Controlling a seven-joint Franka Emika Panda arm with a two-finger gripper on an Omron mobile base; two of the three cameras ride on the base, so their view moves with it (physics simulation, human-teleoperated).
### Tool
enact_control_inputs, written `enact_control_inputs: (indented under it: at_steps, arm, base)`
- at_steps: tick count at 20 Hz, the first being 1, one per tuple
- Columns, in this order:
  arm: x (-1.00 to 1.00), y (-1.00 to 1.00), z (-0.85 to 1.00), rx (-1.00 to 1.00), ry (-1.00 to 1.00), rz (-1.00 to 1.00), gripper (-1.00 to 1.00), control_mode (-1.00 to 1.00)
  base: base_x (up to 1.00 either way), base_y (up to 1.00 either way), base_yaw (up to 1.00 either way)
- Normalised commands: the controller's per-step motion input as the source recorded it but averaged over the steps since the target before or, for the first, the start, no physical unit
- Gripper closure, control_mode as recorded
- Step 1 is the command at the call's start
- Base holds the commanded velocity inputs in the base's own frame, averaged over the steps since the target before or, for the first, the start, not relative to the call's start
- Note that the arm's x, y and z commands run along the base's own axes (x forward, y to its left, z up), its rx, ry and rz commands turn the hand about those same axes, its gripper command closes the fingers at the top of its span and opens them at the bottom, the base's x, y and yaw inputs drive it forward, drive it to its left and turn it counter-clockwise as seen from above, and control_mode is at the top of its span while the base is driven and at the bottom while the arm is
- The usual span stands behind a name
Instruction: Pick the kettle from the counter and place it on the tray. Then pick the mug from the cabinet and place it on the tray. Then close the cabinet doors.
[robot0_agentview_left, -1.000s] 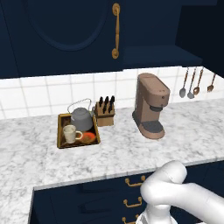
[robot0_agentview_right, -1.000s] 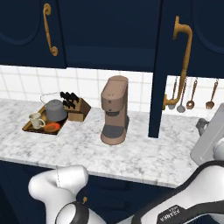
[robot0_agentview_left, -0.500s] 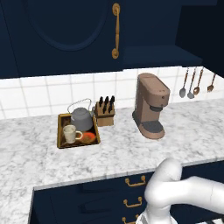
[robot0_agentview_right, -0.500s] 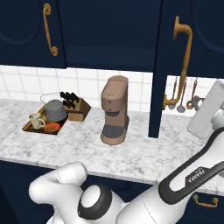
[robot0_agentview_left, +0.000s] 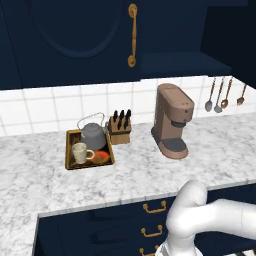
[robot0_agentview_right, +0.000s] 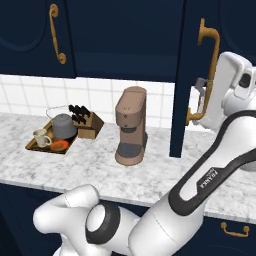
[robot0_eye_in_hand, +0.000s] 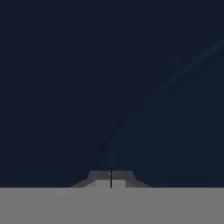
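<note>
The dark-grey kettle (robot0_agentview_left: 93, 136) (robot0_agentview_right: 64, 127) and the cream mug (robot0_agentview_left: 80, 152) (robot0_agentview_right: 41, 137) both stand on the wooden-rimmed tray (robot0_agentview_left: 70, 160) (robot0_agentview_right: 33, 146) on the marble counter (robot0_agentview_left: 140, 175). The left cabinet door (robot0_agentview_left: 75, 40) is closed. The right cabinet door (robot0_agentview_right: 192, 105) stands out from the cabinet, seen edge-on, with its brass handle (robot0_agentview_right: 209, 55). My gripper (robot0_agentview_right: 199, 86) (robot0_eye_in_hand: 111, 180) is shut with nothing in it. It sits right at that door's outer face, whose arched moulding (robot0_eye_in_hand: 144, 100) looms close in the hand view. Whether the gripper touches the door I cannot tell.
A brown coffee machine (robot0_agentview_left: 171, 121) (robot0_agentview_right: 131, 125) stands mid-counter. A knife block (robot0_agentview_left: 120, 131) sits beside the tray. Utensils (robot0_agentview_left: 220, 95) hang on the tiled wall at the right. Navy drawers with brass pulls (robot0_agentview_left: 154, 207) run below the counter.
My arm has swung up on the right, and the hand has come in against the open right door's outer face. Kettle, mug and tray have not moved.
</note>
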Motion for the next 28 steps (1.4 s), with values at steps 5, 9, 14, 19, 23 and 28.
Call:
enact_control_inputs:
  at_steps: [5, 9, 14, 19, 23, 28]
  arm:
    - [-0.43, 1.00, 0.26, -0.08, -0.28, 0.01, 1.00, -1.00]
    - [-0.48, 1.00, 0.17, -0.09, -0.34, 0.02, 1.00, -1.00]
    - [0.24, 1.00, 0.01, -0.13, -0.12, -0.06, 1.00, -1.00]
    - [0.39, 0.99, 0.00, -0.15, 0.13, -0.32, 1.00, -1.00]
    - [0.54, 0.79, 0.00, -0.10, 0.22, -0.40, 1.00, -1.00]
    - [0.55, 0.54, 0.00, -0.06, 0.21, -0.45, 1.00, -1.00]
  base:
    - [0.00, 0.00, 0.00]
    - [0.00, 0.00, 0.00]
    - [0.00, 0.00, 0.00]
    - [0.00, 0.00, 0.00]
    - [0.00, 0.00, 0.00]
    - [0.00, 0.00, 0.00]
